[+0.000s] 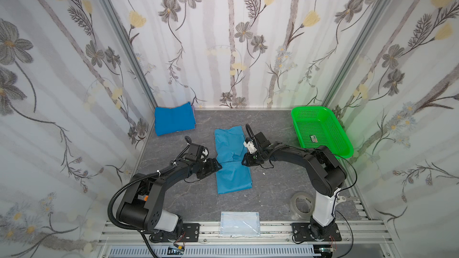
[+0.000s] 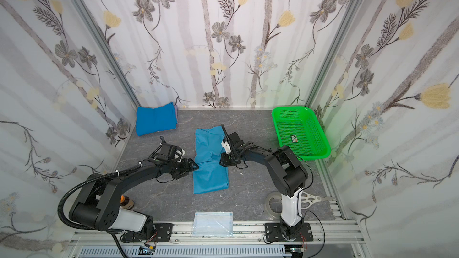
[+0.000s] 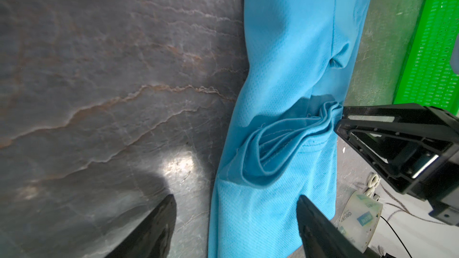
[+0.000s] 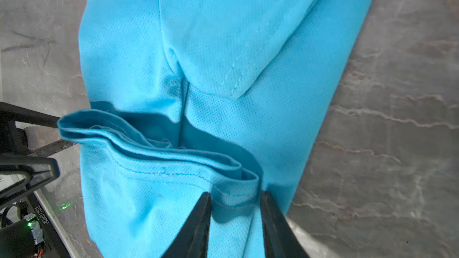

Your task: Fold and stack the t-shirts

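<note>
The teal shirt [image 1: 232, 160] sits mid-table as a long narrow strip, so only half folded, while the royal blue shirt [image 1: 173, 121] lies folded at 11 o'clock. The right gripper [image 4: 234, 197] is partly open around the strip's 3 o'clock edge, and the left gripper [image 3: 236, 199] is half open around the 9 o'clock edge, holding nothing. I reckon a crosswise fold plus stacking is left.

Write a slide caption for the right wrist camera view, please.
Right gripper straddling a bunched fold of the light blue t-shirt on the grey marbled table.
</note>
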`<state>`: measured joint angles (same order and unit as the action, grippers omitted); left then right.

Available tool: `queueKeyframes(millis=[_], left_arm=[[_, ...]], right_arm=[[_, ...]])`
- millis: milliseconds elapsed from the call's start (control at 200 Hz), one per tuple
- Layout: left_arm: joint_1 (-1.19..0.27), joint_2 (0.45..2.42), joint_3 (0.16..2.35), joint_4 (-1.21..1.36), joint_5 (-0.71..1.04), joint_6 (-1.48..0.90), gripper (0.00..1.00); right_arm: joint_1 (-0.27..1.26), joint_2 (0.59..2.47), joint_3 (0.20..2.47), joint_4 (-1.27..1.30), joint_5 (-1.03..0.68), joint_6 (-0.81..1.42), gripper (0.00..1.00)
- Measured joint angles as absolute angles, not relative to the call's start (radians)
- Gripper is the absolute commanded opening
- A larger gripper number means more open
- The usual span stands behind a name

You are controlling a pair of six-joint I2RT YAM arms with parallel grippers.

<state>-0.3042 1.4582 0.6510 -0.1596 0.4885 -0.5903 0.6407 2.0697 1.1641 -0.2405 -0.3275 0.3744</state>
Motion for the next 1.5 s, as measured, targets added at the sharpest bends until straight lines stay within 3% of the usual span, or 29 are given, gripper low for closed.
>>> queueKeyframes(millis=[65, 125, 415, 974, 1049, 1084, 1094, 1119, 1139, 1199, 1234, 1314, 1354, 1504], left_arm=[[-0.304, 1.467, 0.657, -0.159, 0.484, -0.588, 0.45], [-0.304, 1.48, 0.664, -0.15, 0.483, -0.583, 0.42], [-0.304, 1.497, 0.701, -0.138, 0.49, -0.581, 0.0], [-0.305, 1.531, 0.77, -0.138, 0.527, -0.55, 0.0], [-0.304, 1.556, 0.777, -0.137, 0.526, -0.55, 0.0], [-0.304, 1.561, 0.777, -0.138, 0.524, -0.55, 0.09], [-0.304, 1.562, 0.777, -0.139, 0.523, -0.55, 0.17], [-0.303, 1.563, 0.777, -0.139, 0.521, -0.55, 0.46], [-0.302, 1.564, 0.777, -0.138, 0.518, -0.55, 0.54], [-0.3, 1.564, 0.777, -0.137, 0.513, -0.55, 0.58], [-0.297, 1.563, 0.777, -0.139, 0.508, -0.55, 0.65], [-0.287, 1.526, 0.767, -0.147, 0.488, -0.557, 0.7], [-0.282, 1.49, 0.76, -0.155, 0.479, -0.558, 0.75], [-0.275, 1.384, 0.704, -0.165, 0.464, -0.557, 0.79]], right_arm=[[0.641, 2.07, 1.172, -0.243, -0.317, 0.381, 0.08], [0.641, 2.072, 1.182, -0.244, -0.314, 0.381, 0.0], [0.646, 2.032, 1.191, -0.243, -0.319, 0.381, 0.0], [0.624, 1.912, 1.087, -0.235, -0.309, 0.407, 0.0], [0.617, 1.929, 1.092, -0.228, -0.309, 0.408, 0.07], [0.616, 1.936, 1.096, -0.228, -0.309, 0.408, 0.12], [0.615, 1.938, 1.097, -0.228, -0.309, 0.408, 0.15], [0.614, 1.942, 1.102, -0.228, -0.308, 0.408, 0.24], [0.614, 1.944, 1.106, -0.228, -0.309, 0.408, 0.3], [0.614, 1.947, 1.117, -0.225, -0.309, 0.407, 0.38], [0.614, 1.946, 1.118, -0.219, -0.309, 0.405, 0.48], [0.616, 1.923, 1.087, -0.194, -0.309, 0.403, 0.69], [0.616, 1.895, 1.053, -0.191, -0.309, 0.402, 0.73], [0.623, 1.796, 0.908, -0.164, -0.307, 0.399, 0.79]])
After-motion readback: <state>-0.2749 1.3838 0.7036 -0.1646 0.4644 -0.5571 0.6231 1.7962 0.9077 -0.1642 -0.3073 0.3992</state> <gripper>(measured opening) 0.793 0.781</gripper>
